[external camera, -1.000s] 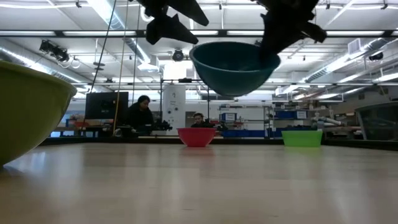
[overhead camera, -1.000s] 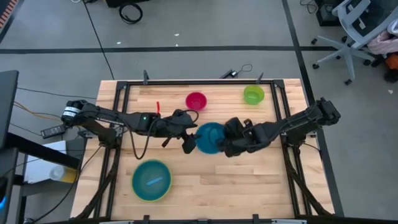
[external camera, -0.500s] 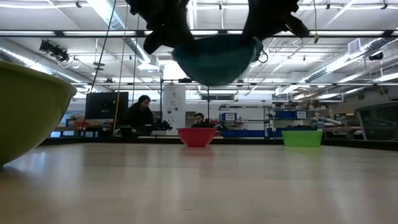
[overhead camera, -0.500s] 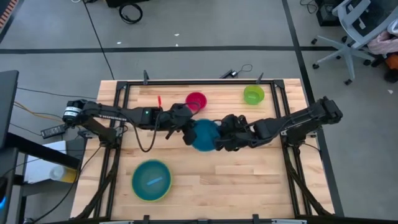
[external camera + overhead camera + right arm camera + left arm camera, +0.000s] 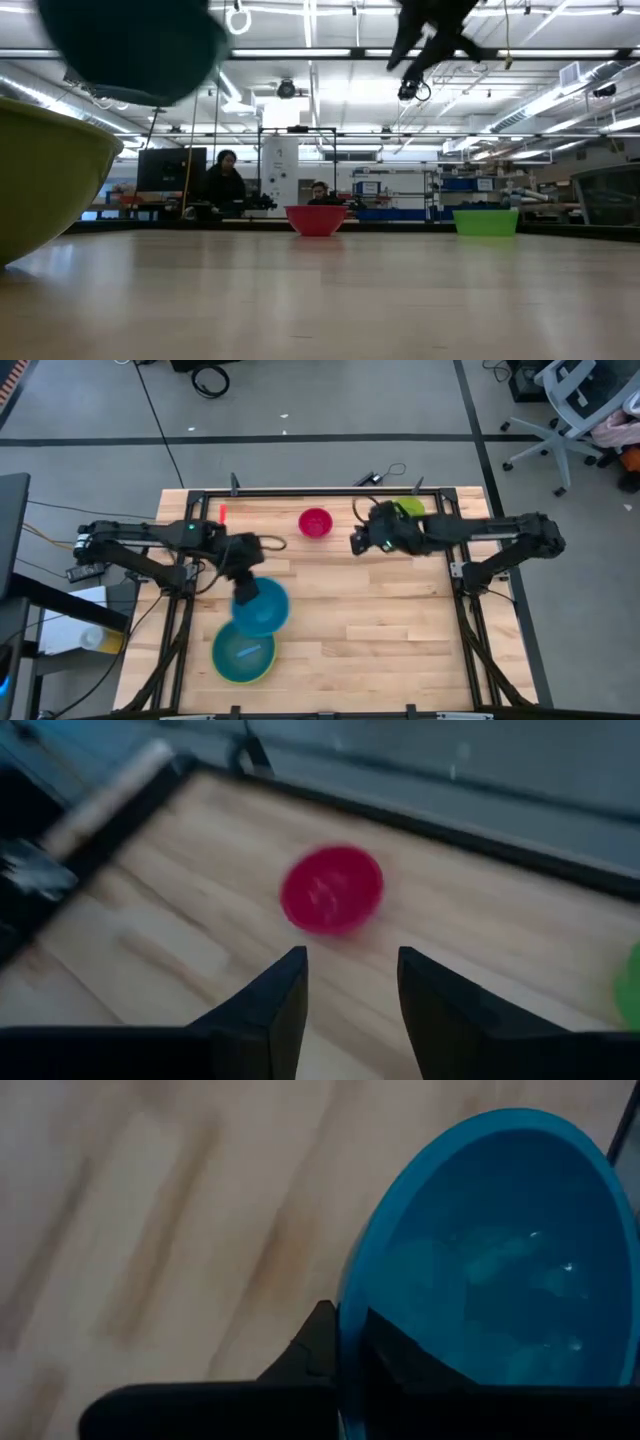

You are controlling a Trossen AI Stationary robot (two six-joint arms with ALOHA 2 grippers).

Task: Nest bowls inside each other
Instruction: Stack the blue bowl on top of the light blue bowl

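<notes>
My left gripper [image 5: 244, 588] is shut on the medium blue bowl [image 5: 262, 607], which hangs high above the table [image 5: 135, 45] by the far rim of the large yellow-green bowl [image 5: 218, 660]. A light blue strip [image 5: 245, 652] lies inside the large one. My right gripper [image 5: 357, 541] stands open above the table's far part, holding nothing. The small magenta-red bowl [image 5: 315, 522] sits ahead of it [image 5: 332, 888]. The lime green bowl [image 5: 410, 508] sits at the far right, partly under the right arm. My left gripper holds the blue bowl by its rim [image 5: 349, 1308], one finger inside the bowl [image 5: 405, 1360] and one outside [image 5: 312, 1345]. The fingers slant down at the rim from the table's far left. The bowl hangs clear of the table, its opening upward.
A dark metal frame [image 5: 300, 492] runs along the table's far edge and down both sides. A small red thing [image 5: 222, 512] lies at the far left. Bare wood lies at the middle and near right. People sit in the room beyond the table [image 5: 225, 185].
The blue bowl has passed from my right gripper to my left. My left gripper shut on its rim and carried it toward the table's near left, up to the large bowl. My right gripper opened, let go and drew back toward the far edge, rising.
</notes>
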